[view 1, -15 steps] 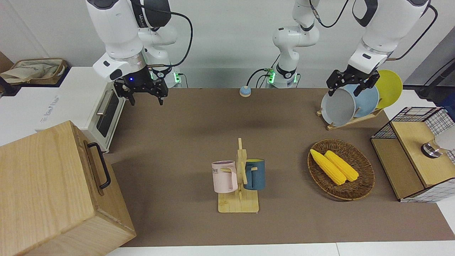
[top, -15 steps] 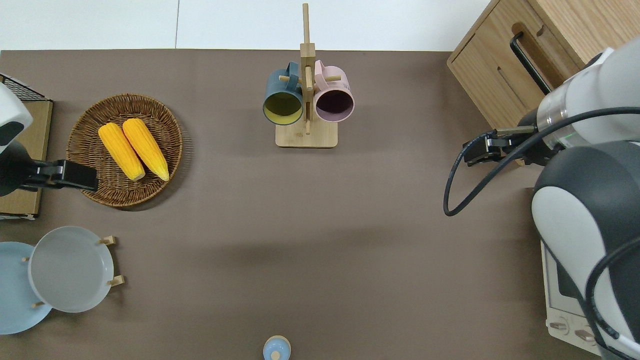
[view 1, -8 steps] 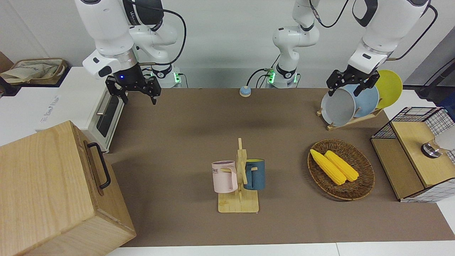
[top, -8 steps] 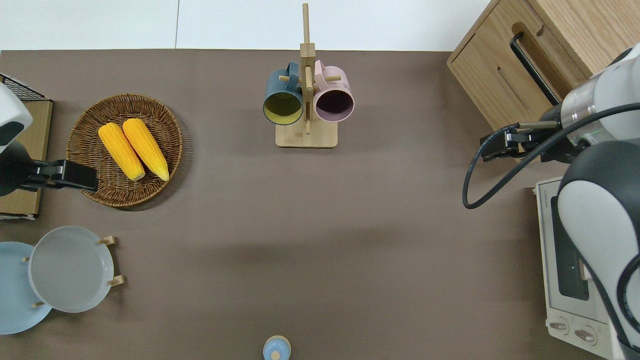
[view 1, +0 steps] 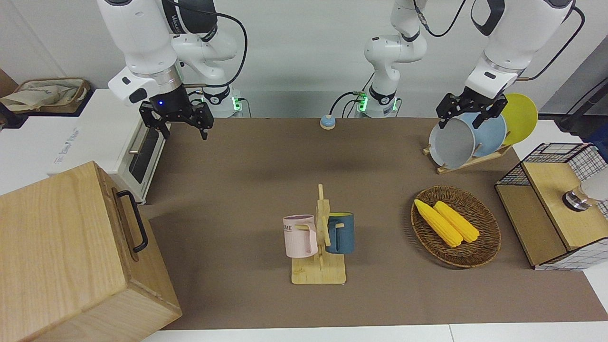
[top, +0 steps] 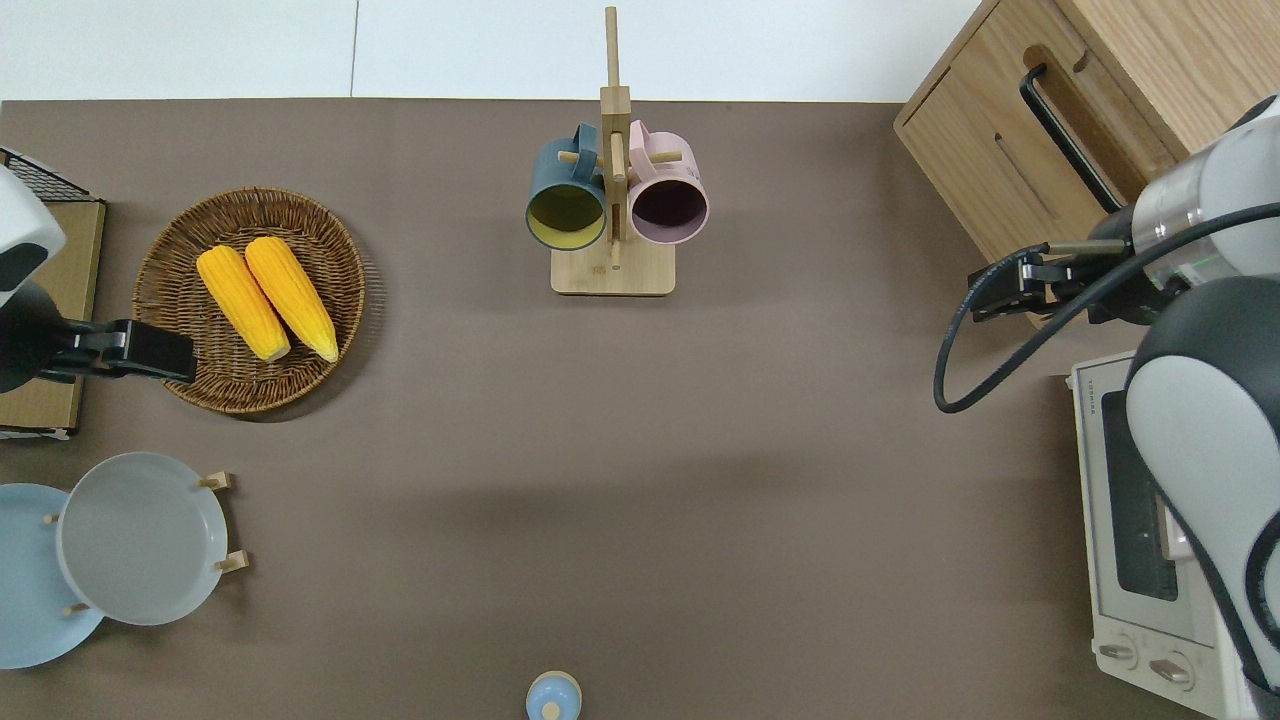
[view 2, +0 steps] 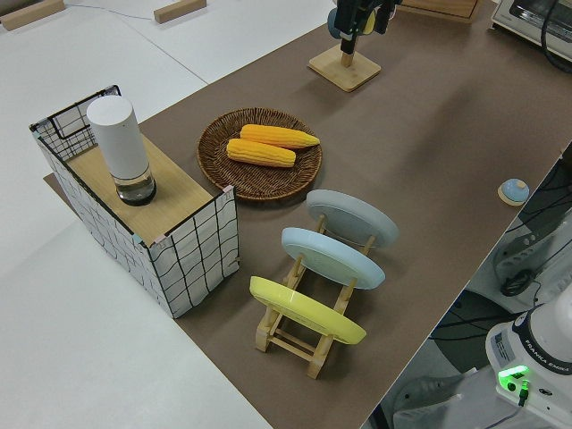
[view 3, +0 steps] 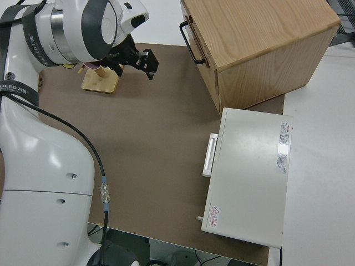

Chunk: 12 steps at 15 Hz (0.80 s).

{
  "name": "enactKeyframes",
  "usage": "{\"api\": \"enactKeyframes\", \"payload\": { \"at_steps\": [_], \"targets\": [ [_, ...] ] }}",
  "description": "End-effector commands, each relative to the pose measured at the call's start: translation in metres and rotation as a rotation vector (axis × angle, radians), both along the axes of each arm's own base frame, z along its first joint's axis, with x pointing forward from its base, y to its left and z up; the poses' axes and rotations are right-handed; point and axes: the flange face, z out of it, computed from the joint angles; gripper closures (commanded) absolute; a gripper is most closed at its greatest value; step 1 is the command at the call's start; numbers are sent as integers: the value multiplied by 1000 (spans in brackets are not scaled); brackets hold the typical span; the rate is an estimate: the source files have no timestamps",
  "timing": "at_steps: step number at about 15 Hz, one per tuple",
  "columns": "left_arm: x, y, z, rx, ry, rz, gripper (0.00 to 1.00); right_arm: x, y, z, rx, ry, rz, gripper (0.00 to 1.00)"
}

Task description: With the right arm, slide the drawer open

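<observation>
The drawer [top: 1010, 165] sat shut in the wooden cabinet [view 1: 52, 256] at my right arm's end of the table, its black handle [view 1: 134, 221] untouched. My right gripper [view 1: 176, 124] hung in the air with jaws spread wide and empty, over the mat [top: 700, 450] just beside the cabinet's corner, nearer the toaster oven [top: 1130, 540]. My left arm was parked, its jaws wide open and empty.

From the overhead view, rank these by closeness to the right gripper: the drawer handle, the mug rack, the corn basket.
Right gripper is up over the table by the cabinet's corner.
1. Drawer handle, on the cabinet front, at the right arm's end.
2. Mug rack, mid-table.
3. Corn basket, toward the left arm's end.
</observation>
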Motion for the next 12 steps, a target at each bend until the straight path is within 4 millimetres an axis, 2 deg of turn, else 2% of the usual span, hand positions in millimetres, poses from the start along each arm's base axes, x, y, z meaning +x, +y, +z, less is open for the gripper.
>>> {"api": "enactKeyframes", "payload": {
  "at_steps": [1,3,12],
  "targets": [
    [2,1,4,16,5,-12,7,-3,5,0,-4,14,27,11],
    [2,1,3,16,6,-12,7,-3,5,-1,-68,10,33,11],
    [2,1,3,16,6,-12,7,11,70,-36,-467,-33,199,11]
  ]
}}
